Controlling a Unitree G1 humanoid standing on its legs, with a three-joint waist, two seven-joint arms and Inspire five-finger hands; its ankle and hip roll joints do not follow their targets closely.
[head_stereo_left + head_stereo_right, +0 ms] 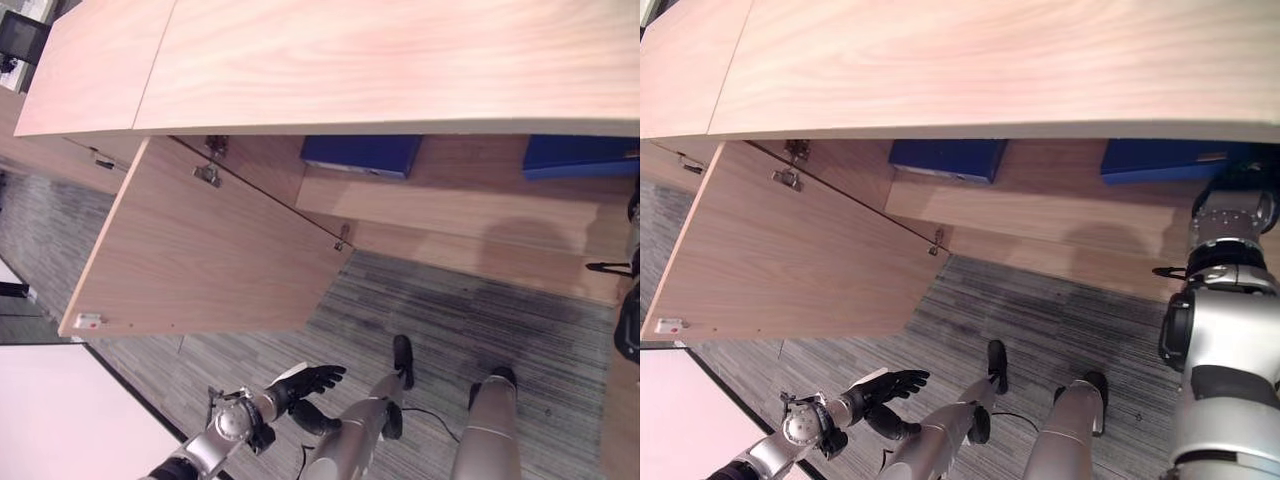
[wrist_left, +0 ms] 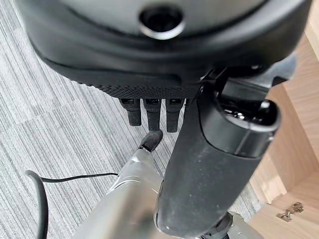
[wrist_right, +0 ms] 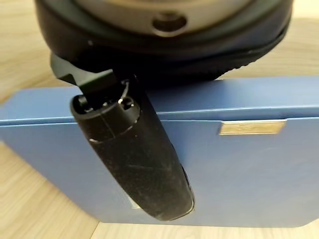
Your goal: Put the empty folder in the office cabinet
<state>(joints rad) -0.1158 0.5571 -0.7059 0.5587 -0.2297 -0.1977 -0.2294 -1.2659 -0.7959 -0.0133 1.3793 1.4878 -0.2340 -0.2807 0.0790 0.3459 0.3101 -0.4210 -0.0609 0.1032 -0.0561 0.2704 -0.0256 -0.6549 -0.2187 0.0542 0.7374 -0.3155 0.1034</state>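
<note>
- Blue folder (image 3: pixel 249 164) lies on the cabinet shelf (image 1: pixel 1040 215), right side; my right hand (image 3: pixel 134 159) rests its thumb across its cover, fingers hidden, so I cannot tell the grip.
- A second blue folder (image 1: pixel 945 158) sits further left.
- Left hand (image 1: pixel 310 380) hangs low, fingers relaxed, holding nothing.
- Risk: pulling back may drag the folder out.
- Cabinet door (image 1: pixel 200 250) stands open.

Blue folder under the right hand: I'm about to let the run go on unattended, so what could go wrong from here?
1. The right hand lies with its thumb on the flat blue folder inside the wooden cabinet; pulling back could drag it out.
2. The open wooden cabinet door hangs beside the open left hand, which might bump it.
</note>
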